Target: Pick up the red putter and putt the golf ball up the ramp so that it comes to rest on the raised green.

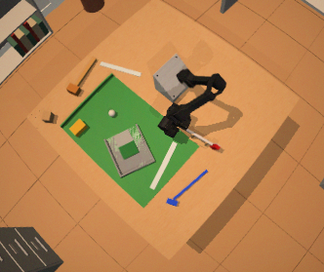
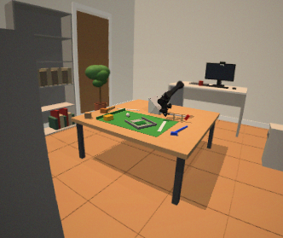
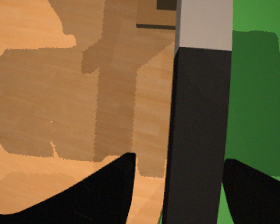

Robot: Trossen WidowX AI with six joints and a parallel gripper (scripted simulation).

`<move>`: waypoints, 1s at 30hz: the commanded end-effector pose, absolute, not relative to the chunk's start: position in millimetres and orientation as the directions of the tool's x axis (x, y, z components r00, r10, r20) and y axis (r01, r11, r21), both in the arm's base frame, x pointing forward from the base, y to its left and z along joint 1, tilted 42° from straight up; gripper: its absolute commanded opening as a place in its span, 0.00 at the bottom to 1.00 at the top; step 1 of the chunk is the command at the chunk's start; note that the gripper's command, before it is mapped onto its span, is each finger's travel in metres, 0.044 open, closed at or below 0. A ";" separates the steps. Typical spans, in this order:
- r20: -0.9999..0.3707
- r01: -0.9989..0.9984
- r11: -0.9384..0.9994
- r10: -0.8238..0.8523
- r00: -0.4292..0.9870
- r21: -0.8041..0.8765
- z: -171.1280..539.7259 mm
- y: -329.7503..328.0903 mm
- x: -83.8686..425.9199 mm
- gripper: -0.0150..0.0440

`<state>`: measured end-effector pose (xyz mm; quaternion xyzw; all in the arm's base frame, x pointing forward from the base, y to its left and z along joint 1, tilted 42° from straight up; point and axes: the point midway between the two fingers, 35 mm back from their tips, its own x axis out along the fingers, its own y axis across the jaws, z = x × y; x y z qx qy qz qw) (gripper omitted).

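The red putter lies with its red head [image 1: 215, 147] [image 2: 187, 117] to the right of the green mat [image 1: 95, 105]; its dark grip [image 3: 202, 125] runs between my fingers in the wrist view. My gripper [image 1: 173, 127] [image 2: 164, 113] [image 3: 179, 165] is partly open around the grip. A gap shows between the left finger and the grip; the right fingertip appears at its edge. The white golf ball [image 1: 112, 113] [image 2: 128, 115] rests on the mat. The raised green [image 1: 129, 150] [image 2: 140, 123] sits inside a grey-walled ramp piece.
A blue putter [image 1: 190, 185] [image 2: 179, 130] lies beside the mat. A white strip [image 1: 163, 166] [image 2: 162, 126] lies between ramp and blue putter. A yellow block [image 1: 78, 128] [image 2: 108, 117] sits on the mat, and an orange mallet [image 1: 73, 89] lies beyond its dark green edge wall.
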<state>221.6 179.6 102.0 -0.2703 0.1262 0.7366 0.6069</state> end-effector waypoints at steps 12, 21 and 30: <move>-0.555 -0.962 -0.232 0.824 -0.117 -0.142 106.7 174.3 223.4 0.25; -0.565 -0.962 -0.233 0.817 -0.115 -0.140 134.7 146.0 229.4 0.25; -0.558 -0.963 -0.232 0.821 -0.118 -0.138 169.6 117.4 227.9 0.25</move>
